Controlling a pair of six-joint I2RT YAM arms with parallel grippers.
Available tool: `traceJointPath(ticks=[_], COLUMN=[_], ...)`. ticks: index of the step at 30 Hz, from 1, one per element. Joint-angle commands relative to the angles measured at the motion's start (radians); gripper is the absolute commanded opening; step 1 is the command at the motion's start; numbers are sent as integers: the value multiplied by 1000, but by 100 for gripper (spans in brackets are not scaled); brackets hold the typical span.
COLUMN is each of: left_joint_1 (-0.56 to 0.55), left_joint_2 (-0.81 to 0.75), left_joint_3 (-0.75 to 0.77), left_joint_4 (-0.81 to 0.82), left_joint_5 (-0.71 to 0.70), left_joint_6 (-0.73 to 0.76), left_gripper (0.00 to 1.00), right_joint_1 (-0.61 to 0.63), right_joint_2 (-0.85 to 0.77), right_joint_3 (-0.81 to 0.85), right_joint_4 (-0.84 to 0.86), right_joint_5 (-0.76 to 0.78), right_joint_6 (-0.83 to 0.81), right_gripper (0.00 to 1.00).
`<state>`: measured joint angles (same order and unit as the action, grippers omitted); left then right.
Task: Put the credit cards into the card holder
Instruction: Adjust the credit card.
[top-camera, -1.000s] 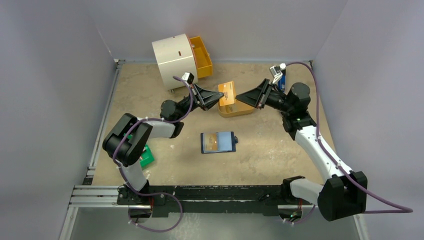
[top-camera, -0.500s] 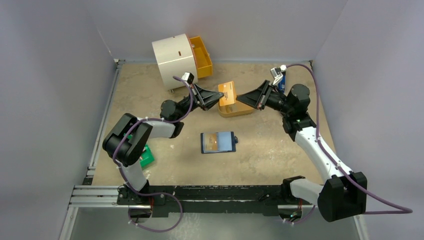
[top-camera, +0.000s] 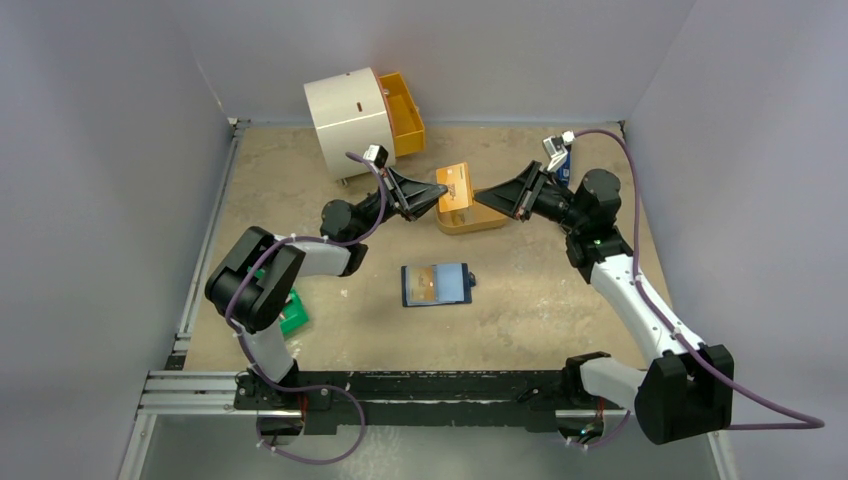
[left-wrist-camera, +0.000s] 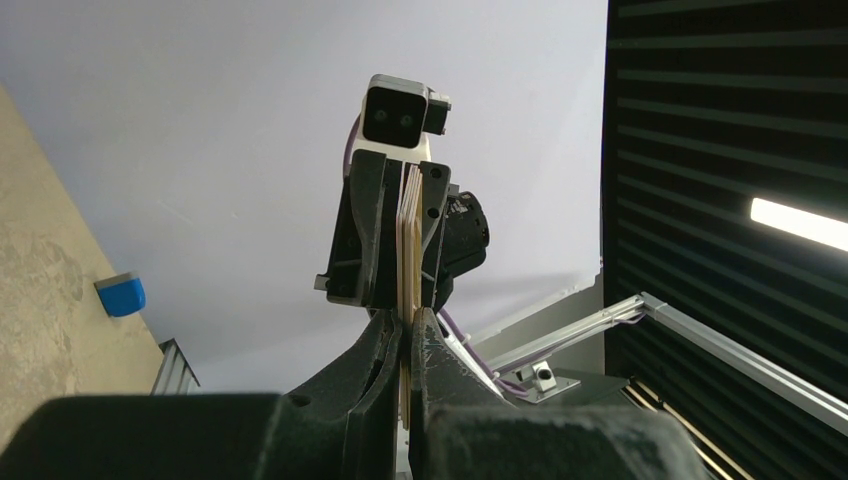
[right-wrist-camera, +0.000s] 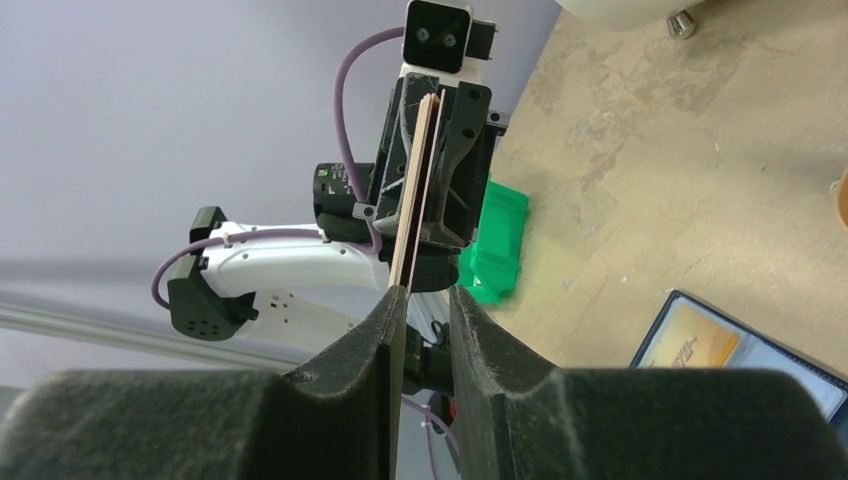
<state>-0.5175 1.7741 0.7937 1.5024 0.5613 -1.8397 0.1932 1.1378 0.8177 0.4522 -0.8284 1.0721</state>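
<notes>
My left gripper (top-camera: 440, 195) is shut on a thin stack of orange credit cards (top-camera: 455, 185), held on edge in the air above the orange oval tray (top-camera: 470, 224). The left wrist view shows the cards (left-wrist-camera: 409, 230) edge-on, rising from the shut left gripper (left-wrist-camera: 409, 320). My right gripper (top-camera: 481, 196) faces it from the other side. Its jaws stand apart around the cards' far end (right-wrist-camera: 415, 190), which lies against one finger (right-wrist-camera: 392, 310). The card holder (top-camera: 450, 284) lies open on the table with one card (top-camera: 424, 285) in its left pocket.
A white drum with an orange drawer (top-camera: 350, 108) stands at the back left. A green box (top-camera: 292, 312) lies under the left arm near the left edge. A small blue object (top-camera: 565, 160) sits at the back right by the wall.
The right gripper has shifted a touch at the cards' end. The left gripper, the cards and the card holder have stayed put.
</notes>
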Motion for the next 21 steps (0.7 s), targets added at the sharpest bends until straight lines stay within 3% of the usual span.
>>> traceJointPath(ticks=[1, 14, 21], left_joint_1=[5, -8, -18], left_joint_2=[-38, -22, -4], left_joint_3=[16, 45, 81], left_joint_4=[160, 120, 85], left_joint_5=[-11, -5, 0], left_joint_6=[6, 28, 49], left_gripper=[0, 0, 0], right_joint_1=[-6, 4, 34], right_joint_2=[-4, 60, 100], right_joint_3=[31, 97, 130], right_joint_4=[-2, -1, -6], right_joint_5=[-11, -61, -87], right_joint_6=[-39, -46, -52], right_gripper=[24, 24, 18])
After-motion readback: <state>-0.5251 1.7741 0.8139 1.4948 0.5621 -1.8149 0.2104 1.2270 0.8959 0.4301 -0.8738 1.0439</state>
